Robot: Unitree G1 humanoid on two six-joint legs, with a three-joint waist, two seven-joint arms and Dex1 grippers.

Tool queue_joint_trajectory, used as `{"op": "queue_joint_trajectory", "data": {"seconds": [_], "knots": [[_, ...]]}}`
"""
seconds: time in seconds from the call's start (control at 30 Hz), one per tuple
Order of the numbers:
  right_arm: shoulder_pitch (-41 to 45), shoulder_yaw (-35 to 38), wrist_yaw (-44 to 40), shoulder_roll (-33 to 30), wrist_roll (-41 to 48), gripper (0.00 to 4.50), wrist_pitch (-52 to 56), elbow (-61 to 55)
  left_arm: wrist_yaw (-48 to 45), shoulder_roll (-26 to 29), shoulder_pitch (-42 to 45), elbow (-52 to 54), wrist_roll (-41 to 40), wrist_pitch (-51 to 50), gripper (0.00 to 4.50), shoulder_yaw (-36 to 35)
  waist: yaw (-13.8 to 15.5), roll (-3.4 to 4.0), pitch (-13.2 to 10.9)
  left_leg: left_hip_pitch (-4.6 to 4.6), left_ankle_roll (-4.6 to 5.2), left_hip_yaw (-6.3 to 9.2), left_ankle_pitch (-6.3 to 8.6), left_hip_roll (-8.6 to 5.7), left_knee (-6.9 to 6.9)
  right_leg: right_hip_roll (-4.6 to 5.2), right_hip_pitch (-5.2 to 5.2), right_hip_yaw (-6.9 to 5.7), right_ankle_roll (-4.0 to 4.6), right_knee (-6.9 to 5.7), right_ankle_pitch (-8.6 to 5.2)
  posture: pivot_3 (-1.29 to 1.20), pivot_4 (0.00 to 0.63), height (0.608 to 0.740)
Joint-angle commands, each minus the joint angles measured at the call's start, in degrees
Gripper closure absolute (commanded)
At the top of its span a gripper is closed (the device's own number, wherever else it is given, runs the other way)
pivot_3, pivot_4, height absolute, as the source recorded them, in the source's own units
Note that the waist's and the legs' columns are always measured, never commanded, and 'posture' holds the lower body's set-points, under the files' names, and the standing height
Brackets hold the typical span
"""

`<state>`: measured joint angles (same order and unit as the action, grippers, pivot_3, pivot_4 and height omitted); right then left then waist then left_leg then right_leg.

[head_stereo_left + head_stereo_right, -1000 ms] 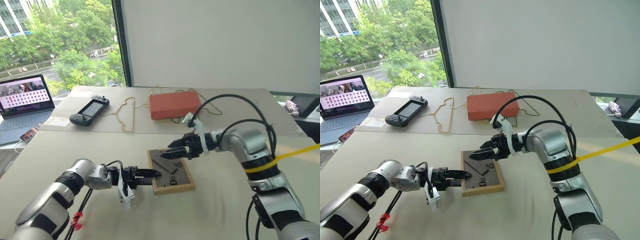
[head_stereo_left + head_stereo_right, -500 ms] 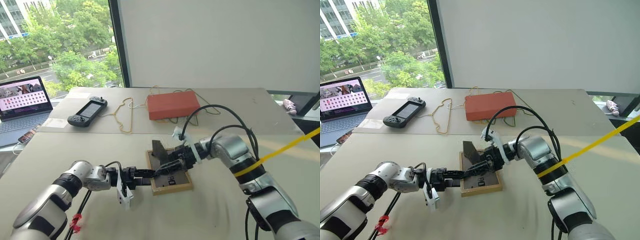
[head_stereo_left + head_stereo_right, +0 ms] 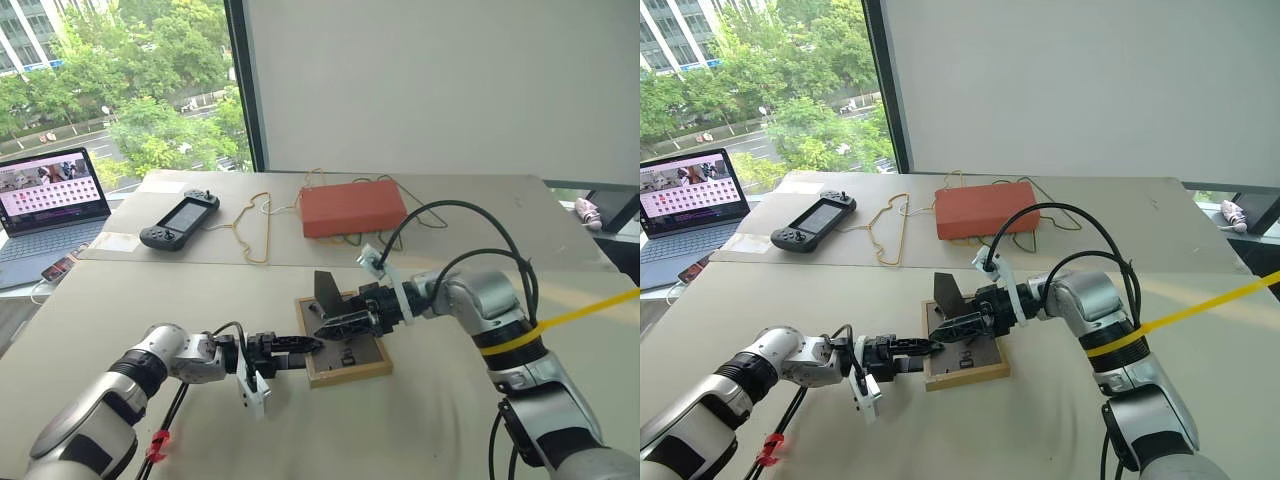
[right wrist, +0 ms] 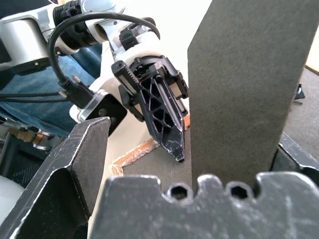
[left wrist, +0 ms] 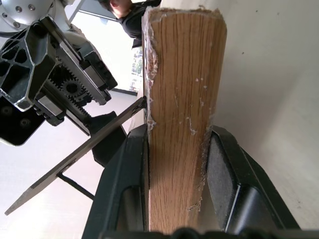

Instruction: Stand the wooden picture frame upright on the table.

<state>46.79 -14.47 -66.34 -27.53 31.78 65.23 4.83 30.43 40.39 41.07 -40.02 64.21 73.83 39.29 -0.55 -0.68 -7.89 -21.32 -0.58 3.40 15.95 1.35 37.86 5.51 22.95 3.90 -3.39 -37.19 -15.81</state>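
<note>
While both arms reach inward over the table point(image 3: 450, 420), the wooden picture frame point(image 3: 345, 362) lies face-down w/ its dark back up, roughly mid-tabletop, just on the near side of the seam. L arm comes in low from the near-left corner, forearm about level, the left gripper point(image 3: 310, 346) pointing right; its fingers point(image 5: 224, 174) are clamped on the frame's light wood border at the left edge, one pad each side of the wood in the left wrist view. R arm bends in from the right edge, wrist angled slightly down and pointing left; the right gripper point(image 3: 330, 327) hovers over the frame's back w/ jaws spread wide, and the fold-out stand point(image 3: 326, 290) sticks up from the back between them, raised off the panel. Can't tell if the R fingers touch the stand.

Red-orange box point(image 3: 353, 208) sits toward the far edge, well apart from the frame, cables point(image 3: 255, 225) looped beside it. Laptop point(image 3: 50, 205) open at the far-left edge, game controller point(image 3: 178, 221) between it and the box. Black markings on the frame's back are too small to read.
</note>
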Motion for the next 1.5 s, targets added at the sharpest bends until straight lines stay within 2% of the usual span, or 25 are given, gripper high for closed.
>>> {"op": "queue_joint_trajectory", "data": {"seconds": [0.03,0.17,0.33,0.43,0.57,0.63,0.73,0.87,1.17,1.3,1.33,1.47,1.5], "knots": [[0.65,3.90,1.11,-2.72,-0.33,0.04,-2.73,0.52,-2.43,-0.61,-2.10,-1.87,2.51,-0.66,3.37,3.20,0.00,0.00,0.00,0.00,0.00,0.00,0.00,-0.01,0.00,0.01,0.02,0.00,0.00,0.00,0.00,0.00,0.150,0.740],[0.74,6.92,1.80,-8.41,-3.07,0.04,-7.04,6.18,-2.61,-0.56,-2.20,-1.90,2.33,-0.71,3.37,3.15,0.12,0.00,0.00,0.02,-0.07,0.00,-0.04,-0.07,0.00,0.08,0.00,0.00,-0.01,0.05,0.00,0.00,0.150,0.740],[-1.90,10.67,2.38,-15.23,-5.36,0.04,-13.17,5.04,-2.75,-0.11,-2.52,-1.62,2.06,-0.54,3.37,2.94,-0.15,0.07,0.04,0.04,-0.09,-0.01,-0.05,-0.10,-0.01,0.12,0.06,0.01,-0.02,0.06,-0.01,0.00,0.150,0.740],[-10.94,10.10,2.92,-18.95,-14.06,0.04,-35.99,-3.79,-3.04,0.19,-2.77,-1.46,1.71,-0.34,3.37,2.76,-0.17,0.08,0.04,0.08,-0.09,-0.01,-0.06,-0.10,-0.01,0.12,0.02,0.02,-0.04,0.06,-0.02,0.00,0.150,0.740],[-24.33,2.55,6.99,-25.18,-34.14,0.04,-77.34,-4.94,-3.25,0.62,-2.72,-1.64,1.33,0.10,3.37,2.58,-0.19,0.07,0.04,0.06,-0.08,-0.04,-0.05,-0.12,-0.02,0.17,0.03,0.03,-0.14,0.09,-0.08,0.00,0.150,0.740],[-27.29,0.68,15.46,-24.05,-43.09,0.04,-92.91,-4.16,-3.46,0.68,-2.65,-1.87,0.47,0.66,3.37,2.24,-0.70,0.09,0.05,0.08,-0.09,-0.13,-0.05,-0.19,-0.02,0.25,0.06,0.08,-0.15,0.09,-0.09,0.00,0.150,0.740],[-27.54,0.23,26.68,-19.82,-52.18,0.04,-104.69,-2.23,-3.98,0.73,-2.62,-2.03,-0.71,1.62,3.37,1.76,-1.75,0.03,0.02,0.39,-0.18,-0.24,-0.11,-0.18,-0.02,0.23,-0.17,0.15,-0.14,0.04,-0.08,0.00,0.150,0.740],[-26.19,-1.02,35.04,-13.81,-59.30,0.04,-109.72,-0.76,-4.74,0.86,-2.49,-1.75,-1.26,2.37,3.37,1.25,-1.76,-0.16,-0.10,0.93,-0.20,-0.22,-0.12,-0.16,-0.07,0.21,-0.77,0.14,-0.16,0.14,-0.09,0.00,0.150,0.740],[-22.59,-2.77,37.91,-9.58,-61.71,0.04,-107.75,5.47,-7.43,1.21,-2.75,-1.05,-3.92,4.29,3.37,-0.25,-1.64,-0.22,-0.13,0.88,-0.15,-0.21,-0.08,-0.18,-0.09,0.25,-0.74,0.14,-0.15,0.20,-0.09,0.00,0.150,0.740],[-22.87,-3.11,38.02,-9.74,-62.08,0.96,-107.83,6.71,-8.58,1.40,-3.13,-0.89,-4.64,4.74,3.37,-0.96,-1.62,-0.24,-0.14,0.88,-0.14,-0.21,-0.08,-0.18,-0.09,0.25,-0.74,0.14,-0.15,0.19,-0.09,0.00,0.150,0.740],[-22.96,-3.19,37.96,-9.66,-61.85,1.44,-107.92,6.61,-8.85,1.38,-3.19,-0.94,-4.83,4.79,3.37,-1.10,-1.67,-0.24,-0.14,0.88,-0.14,-0.21,-0.08,-0.19,-0.09,0.25,-0.74,0.14,-0.15,0.20,-0.09,0.00,0.150,0.740],[-23.19,-3.41,37.71,-8.56,-60.64,2.80,-107.16,4.83,-9.86,1.25,-3.68,-0.72,-5.41,4.91,3.37,-1.73,-1.76,-0.25,-0.15,0.88,-0.14,-0.22,-0.08,-0.19,-0.09,0.25,-0.73,0.15,-0.15,0.19,-0.09,0.00,0.150,0.740],[-23.14,-3.52,37.78,-8.55,-60.65,2.96,-107.22,4.42,-10.14,1.18,-3.79,-0.72,-5.60,4.94,3.37,-1.93,-1.73,-0.25,-0.15,0.89,-0.13,-0.21,-0.08,-0.18,-0.09,0.26,-0.74,0.14,-0.15,0.18,-0.09,0.00,0.150,0.740]]}}
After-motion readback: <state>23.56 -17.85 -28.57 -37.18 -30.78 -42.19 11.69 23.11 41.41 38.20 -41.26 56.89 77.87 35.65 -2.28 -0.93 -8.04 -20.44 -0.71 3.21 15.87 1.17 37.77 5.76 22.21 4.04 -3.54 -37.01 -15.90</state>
